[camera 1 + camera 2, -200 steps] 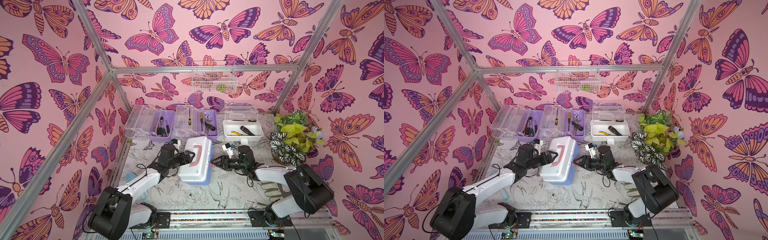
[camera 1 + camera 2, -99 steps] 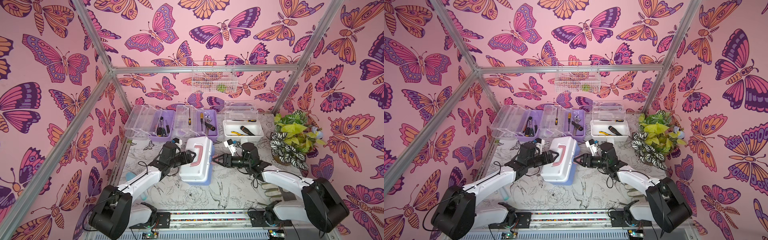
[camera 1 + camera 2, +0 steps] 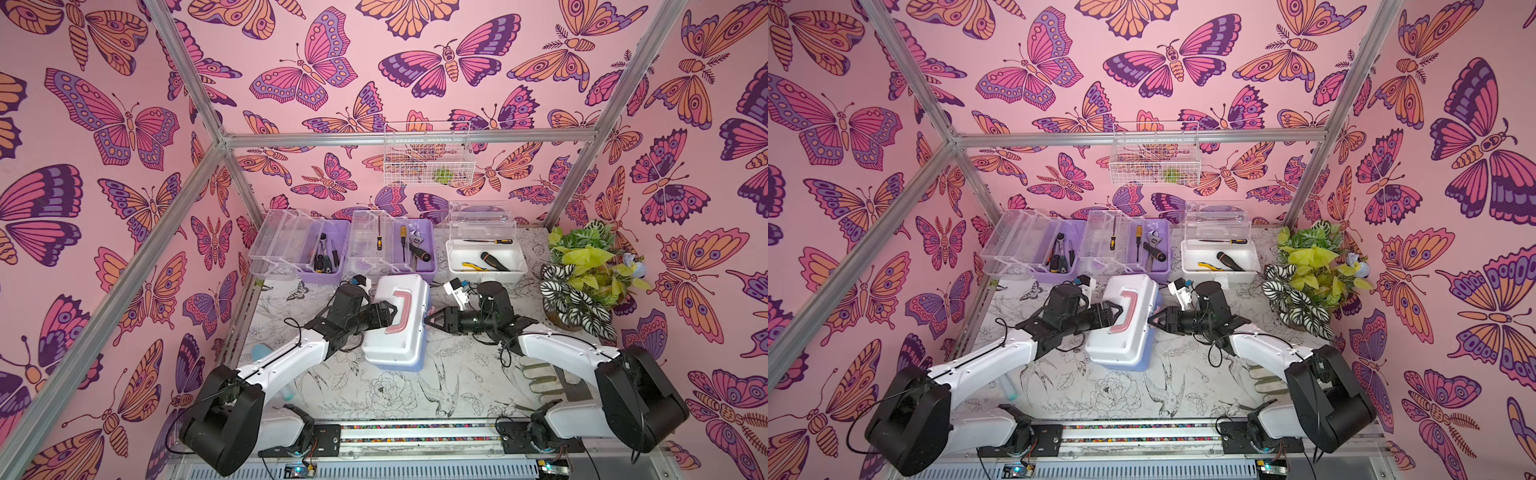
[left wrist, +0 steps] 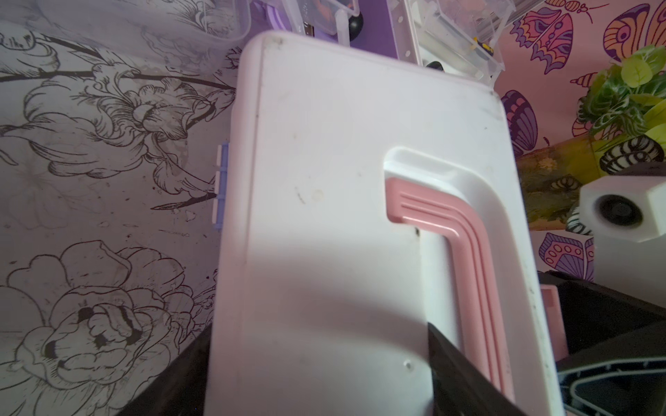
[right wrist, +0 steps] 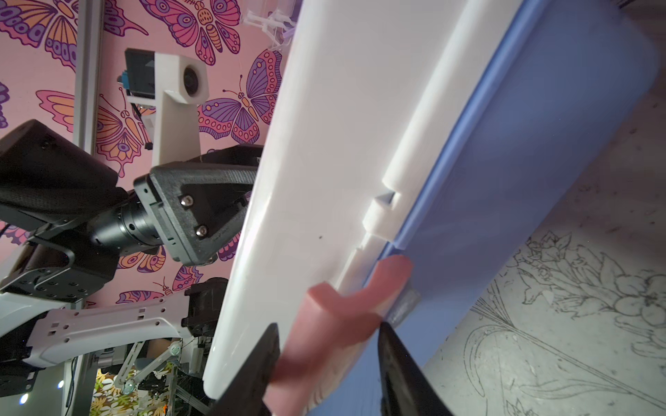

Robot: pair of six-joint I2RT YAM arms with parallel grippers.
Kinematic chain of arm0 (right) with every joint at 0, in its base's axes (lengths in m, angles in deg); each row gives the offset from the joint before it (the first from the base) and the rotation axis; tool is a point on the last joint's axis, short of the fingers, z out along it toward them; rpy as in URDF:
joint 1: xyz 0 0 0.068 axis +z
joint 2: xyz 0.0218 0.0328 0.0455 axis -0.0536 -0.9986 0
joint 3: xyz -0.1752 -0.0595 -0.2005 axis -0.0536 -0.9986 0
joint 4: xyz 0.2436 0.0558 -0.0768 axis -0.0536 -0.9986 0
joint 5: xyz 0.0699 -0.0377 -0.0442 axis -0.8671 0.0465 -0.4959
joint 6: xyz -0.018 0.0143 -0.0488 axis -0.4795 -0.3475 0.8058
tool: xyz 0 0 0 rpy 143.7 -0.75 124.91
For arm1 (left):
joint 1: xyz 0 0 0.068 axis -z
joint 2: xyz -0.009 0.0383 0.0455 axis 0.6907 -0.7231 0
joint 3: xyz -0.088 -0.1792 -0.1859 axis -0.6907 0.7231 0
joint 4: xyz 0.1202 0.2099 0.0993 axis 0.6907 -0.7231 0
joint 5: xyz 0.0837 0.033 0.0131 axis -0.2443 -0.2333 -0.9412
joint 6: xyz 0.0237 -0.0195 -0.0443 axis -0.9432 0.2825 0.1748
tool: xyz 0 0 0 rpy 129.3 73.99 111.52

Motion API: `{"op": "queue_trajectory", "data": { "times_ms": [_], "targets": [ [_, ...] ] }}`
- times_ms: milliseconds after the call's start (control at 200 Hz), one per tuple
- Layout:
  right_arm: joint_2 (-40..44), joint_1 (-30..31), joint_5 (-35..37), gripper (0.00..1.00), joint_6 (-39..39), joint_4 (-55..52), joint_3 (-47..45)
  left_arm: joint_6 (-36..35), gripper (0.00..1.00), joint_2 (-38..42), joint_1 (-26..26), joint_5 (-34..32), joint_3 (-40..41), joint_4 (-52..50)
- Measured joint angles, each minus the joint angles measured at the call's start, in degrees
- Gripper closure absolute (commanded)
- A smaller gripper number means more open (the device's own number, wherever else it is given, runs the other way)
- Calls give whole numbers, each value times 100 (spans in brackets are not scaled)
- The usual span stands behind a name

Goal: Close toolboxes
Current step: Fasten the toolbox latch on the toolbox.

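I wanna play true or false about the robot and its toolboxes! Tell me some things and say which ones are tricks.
1. The lid of the blue toolbox is down. True.
2. Both purple toolboxes are shut. False: their clear lids are flipped open.
3. The wire basket sits on the table. False: it hangs up on the back wall.
4. The robot's right fingers sit on either side of the pink latch. True.
5. Tools lie inside the white toolbox. True.
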Motion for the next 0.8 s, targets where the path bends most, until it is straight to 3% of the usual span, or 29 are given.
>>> {"op": "queue_trajectory", "data": {
  "times_ms": [70, 235, 436, 571, 801],
  "targets": [
    [28, 0, 31, 55, 70, -166, 17, -31, 58, 2, 66, -103, -61, -125],
    [35, -9, 125, 70, 205, -474, 76, -63, 57, 20, 168, -315, -175, -380],
    [33, -11, 186, 68, 310, -699, 127, -109, 52, -4, 269, -505, -278, -566],
    [28, -4, 179, 60, 396, -809, 234, -153, 48, -52, 315, -555, -361, -656],
    [28, 0, 181, 60, 586, -960, 463, -197, 47, -114, 380, -632, -479, -811]
  ]
}}
